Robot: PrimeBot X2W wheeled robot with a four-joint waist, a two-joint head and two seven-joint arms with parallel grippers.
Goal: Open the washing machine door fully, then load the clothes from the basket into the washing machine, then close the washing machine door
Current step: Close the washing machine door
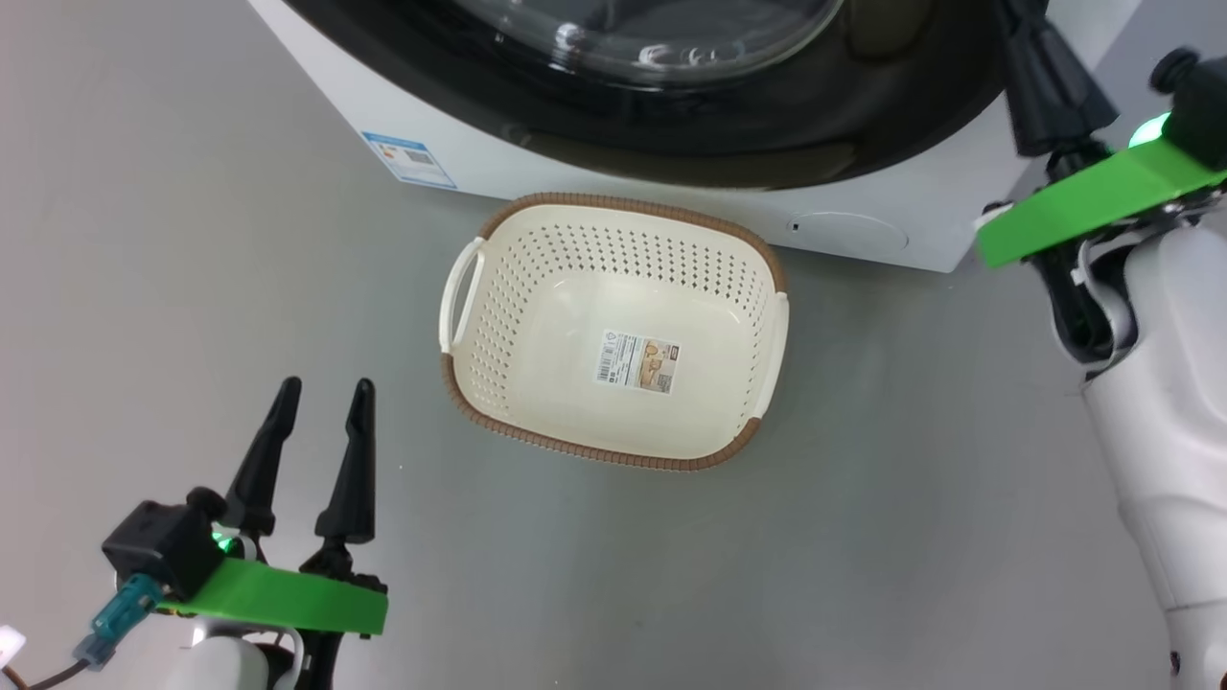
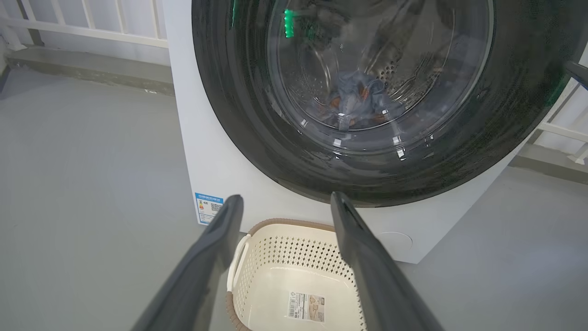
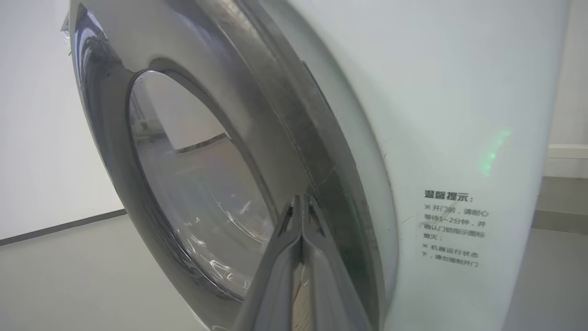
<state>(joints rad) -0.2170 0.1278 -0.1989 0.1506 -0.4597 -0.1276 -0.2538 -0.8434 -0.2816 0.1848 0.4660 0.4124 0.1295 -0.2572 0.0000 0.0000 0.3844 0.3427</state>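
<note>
Cream basket [image 1: 575, 259] empty, clothes [image 2: 353, 103] behind the door [image 2: 229, 92]: seemingly the closing step. Right claw [image 3: 301, 200], pressed together, must press it home; left claw [image 1: 326, 388] spread.

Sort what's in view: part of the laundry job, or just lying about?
Job:
washing machine door
clothes behind its glass
basket, emptied
washing machine
right gripper at door rim

Lying about:
energy label
railing
warning sticker

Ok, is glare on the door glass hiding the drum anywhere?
Left wrist view: green glint up top, yet the clothes show through the washing machine door. Head view: white highlights streak the glass. Right wrist view: rim mirrors the room.
</note>
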